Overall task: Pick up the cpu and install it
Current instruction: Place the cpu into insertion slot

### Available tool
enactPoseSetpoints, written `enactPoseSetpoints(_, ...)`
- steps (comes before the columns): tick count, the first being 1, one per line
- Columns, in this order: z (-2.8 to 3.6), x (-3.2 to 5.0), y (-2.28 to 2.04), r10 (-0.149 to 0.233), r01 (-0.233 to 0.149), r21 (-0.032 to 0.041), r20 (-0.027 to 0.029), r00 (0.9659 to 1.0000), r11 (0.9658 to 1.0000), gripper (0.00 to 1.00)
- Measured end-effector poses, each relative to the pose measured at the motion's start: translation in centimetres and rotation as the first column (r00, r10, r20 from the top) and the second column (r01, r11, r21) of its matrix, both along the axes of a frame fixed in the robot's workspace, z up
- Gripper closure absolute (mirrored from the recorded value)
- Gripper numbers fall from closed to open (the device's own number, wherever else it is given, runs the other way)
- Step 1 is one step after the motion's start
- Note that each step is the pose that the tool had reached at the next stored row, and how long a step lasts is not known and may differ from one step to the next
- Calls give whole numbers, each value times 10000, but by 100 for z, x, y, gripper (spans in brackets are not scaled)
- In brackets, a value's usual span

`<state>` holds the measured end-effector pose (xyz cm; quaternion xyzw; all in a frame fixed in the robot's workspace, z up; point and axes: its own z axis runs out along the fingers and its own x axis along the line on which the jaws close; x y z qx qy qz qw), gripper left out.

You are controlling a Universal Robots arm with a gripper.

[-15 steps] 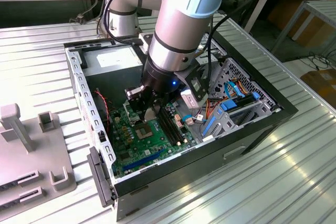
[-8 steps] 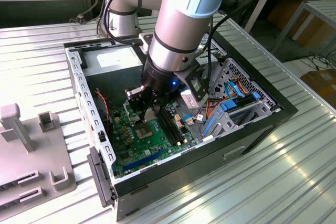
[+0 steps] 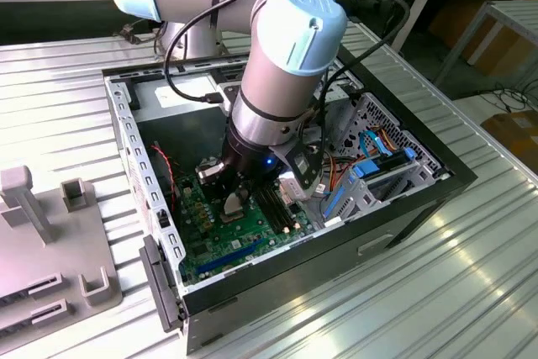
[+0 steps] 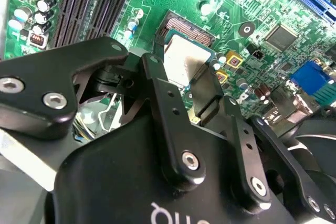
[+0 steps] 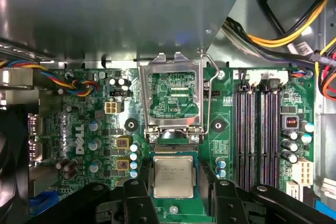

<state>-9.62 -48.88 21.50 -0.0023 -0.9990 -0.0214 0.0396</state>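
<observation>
The gripper (image 4: 181,77) is down inside the open computer case (image 3: 126,124), over the middle of the motherboard (image 4: 226,14). It is closed in narrowly, with its 2 fingers (image 4: 157,85) against opposite edges of the cpu (image 5: 173,177), so it appears to be holding the chip.

The cpu lies flat between them, metal top up. It sits right at the CPU socket but looks not squarely in it. In both wrist views a strip of socket contacts (image 5: 176,148) shows past the chip's edge, in the first on the side toward the raised load plate (image 5: 144,98) and its lever (image 5: 208,93), in the second on the opposite side.

I judge that what matters is the offset. The chip's edges run parallel to the socket's and to the memory slots (image 5: 260,129) alongside.
</observation>
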Motion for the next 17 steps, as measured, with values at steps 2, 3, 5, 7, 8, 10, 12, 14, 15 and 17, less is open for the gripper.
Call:
enactPoseSetpoints(2,0,1,-1,2,-2,-2,-1,10000,10000,54)
enactPoseSetpoints(3,0,1,-1,2,-2,-2,0,10000,10000,54)
enactPoseSetpoints(5,-11,1,-1,2,-2,-1,0,10000,10000,54)
enactPoseSetpoints(7,-39,1,-1,2,-2,-2,0,10000,10000,54)
enactPoseSetpoints(8,-53,1,-1,2,-2,-3,-1,10000,10000,54)
enactPoseSetpoints(10,-63,1,-7,2,-2,-2,0,10000,10000,54)
enactPoseSetpoints(12,-74,1,-12,1,-1,-1,0,10000,10000,54)
enactPoseSetpoints(14,-91,3,-14,2,-2,-1,0,10000,10000,54)
enactPoseSetpoints(15,-96,3,-14,2,-2,-2,0,10000,10000,54)
enactPoseSetpoints(17,-115,3,-14,2,-2,-1,0,10000,10000,54)
